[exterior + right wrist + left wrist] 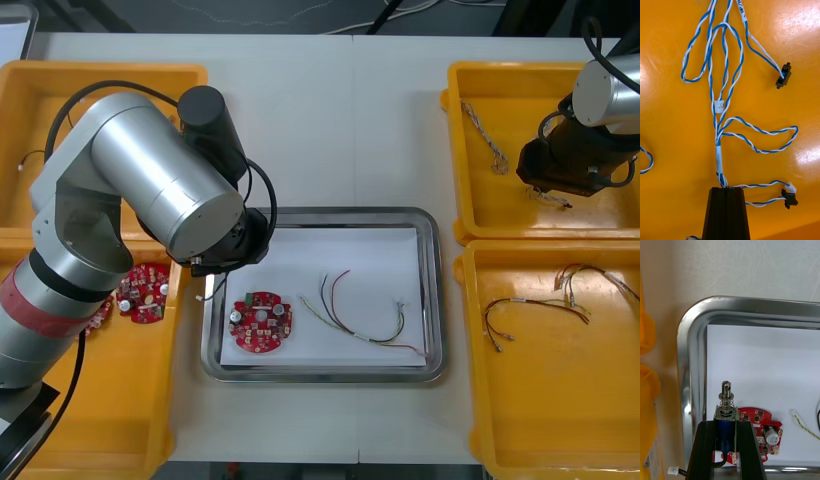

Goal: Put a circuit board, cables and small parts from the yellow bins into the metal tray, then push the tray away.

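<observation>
Part over tray, cable in bin.
My left gripper fingers clamp a small metal part over the metal tray, at its left edge; my right gripper fingers are shut just over a blue and white cable in a yellow bin.

White label on cable — lettering blurred, unreadable

the left arm bends in from the near left, wrist tipped down toward the middle, left gripper clamped on a small metal part. far right, the right arm dips low, right gripper shut just over a twisted blue and white cable.
</observation>
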